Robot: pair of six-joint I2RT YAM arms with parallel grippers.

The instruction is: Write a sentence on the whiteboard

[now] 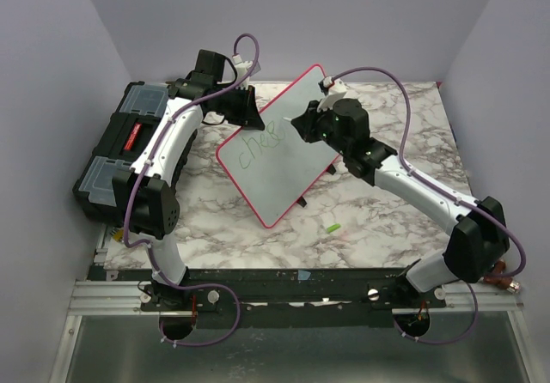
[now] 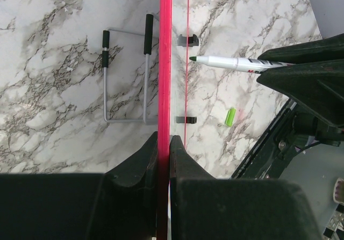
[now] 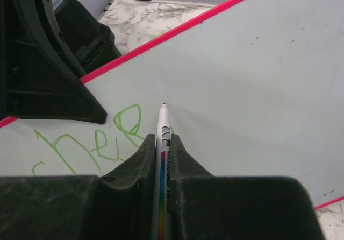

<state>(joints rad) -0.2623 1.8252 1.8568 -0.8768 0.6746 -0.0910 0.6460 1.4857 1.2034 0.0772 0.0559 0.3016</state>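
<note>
Marble desk point(image 1: 387, 220) first: the whiteboard point(image 1: 284, 181) sits mid-desk, propped up at a tilt rather than lying flat, with a black toolbox point(image 1: 120, 155) off at the desk's left edge. The left gripper point(image 2: 164, 139) is clamped on the board's red rim along its upper-left edge, looks like it's steadying it. The right gripper point(image 3: 161, 140) is clenched around a marker point(image 3: 163, 122), tip pointed at the board just right of the last letter. Can't say for sure whether it's actually touching the surface. The sentence point(image 3: 107, 143) right now reads only "chee" in green, near the board's upper left, so I'd guess we're early: first word half done, rest of the board blank. A little green cap point(image 1: 332, 227) lies on the desk near the board's lower-right side, presumably the marker's.
</note>
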